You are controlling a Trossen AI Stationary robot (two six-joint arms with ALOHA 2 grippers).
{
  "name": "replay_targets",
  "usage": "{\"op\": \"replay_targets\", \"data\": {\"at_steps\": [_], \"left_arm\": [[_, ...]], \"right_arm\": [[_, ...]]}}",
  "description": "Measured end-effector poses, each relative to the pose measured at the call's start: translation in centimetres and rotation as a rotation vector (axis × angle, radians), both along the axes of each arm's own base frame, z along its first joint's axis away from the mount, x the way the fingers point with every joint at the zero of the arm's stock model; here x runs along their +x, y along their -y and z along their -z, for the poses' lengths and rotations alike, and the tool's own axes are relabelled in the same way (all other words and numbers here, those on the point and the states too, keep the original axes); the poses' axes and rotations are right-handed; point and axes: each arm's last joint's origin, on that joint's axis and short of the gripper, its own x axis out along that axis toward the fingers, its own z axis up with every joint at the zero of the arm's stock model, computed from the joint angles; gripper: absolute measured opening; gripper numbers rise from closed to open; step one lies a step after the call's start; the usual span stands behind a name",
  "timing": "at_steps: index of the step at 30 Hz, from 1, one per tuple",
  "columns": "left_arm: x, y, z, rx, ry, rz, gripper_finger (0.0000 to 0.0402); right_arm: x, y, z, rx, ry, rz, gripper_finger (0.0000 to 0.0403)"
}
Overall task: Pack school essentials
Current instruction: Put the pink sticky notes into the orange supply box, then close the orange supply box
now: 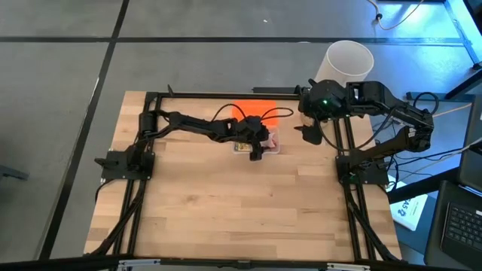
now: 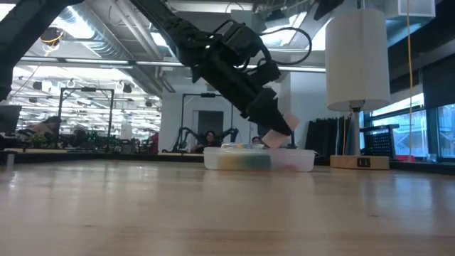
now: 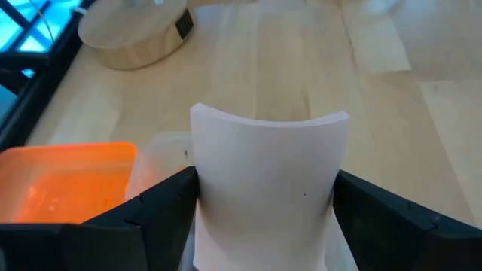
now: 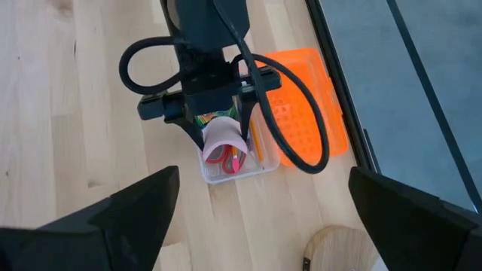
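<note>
A wooden table (image 1: 226, 211) is carrying everything. A clear box (image 2: 257, 158) is sitting on the table near the far side. An orange lid (image 1: 254, 114) is lying flat on the wood just behind the box. A round wooden base (image 2: 359, 161) is sitting near the right edge, and a tall white tube (image 2: 355, 57) is standing up from it. A black frame (image 1: 147, 135) is resting on the table's left, right and far sides. The near half is showing only bare wood.

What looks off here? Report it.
The pink pad held by the left gripper is bowed into a curve between the fingers over the clear box. The orange lid lies beside the box. The right gripper waits open.
</note>
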Motion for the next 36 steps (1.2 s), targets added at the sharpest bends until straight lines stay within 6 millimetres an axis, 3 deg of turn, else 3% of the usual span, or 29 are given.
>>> {"op": "replay_targets", "data": {"at_steps": [8,19,28,36], "left_arm": [[0.0,-0.1,0.1,-0.008,-0.001,-0.024,0.0308],[-0.1,-0.1,0.2,0.009,-0.021,-0.05,0.0394],[-0.2,-0.2,0.1,0.01,-0.028,-0.064,0.0398],[-1.7,-1.6,-3.8,-0.041,0.011,-0.153,0.0397]], "right_arm": [[0.0,0.0,0.0,-0.001,0.006,0.0,0.0385],[0.0,0.0,0.0,-0.001,0.006,0.0,0.0385],[0.0,0.0,0.0,-0.001,0.006,0.0,0.0385],[0.0,0.0,0.0,-0.001,0.006,0.0,0.0385]]}}
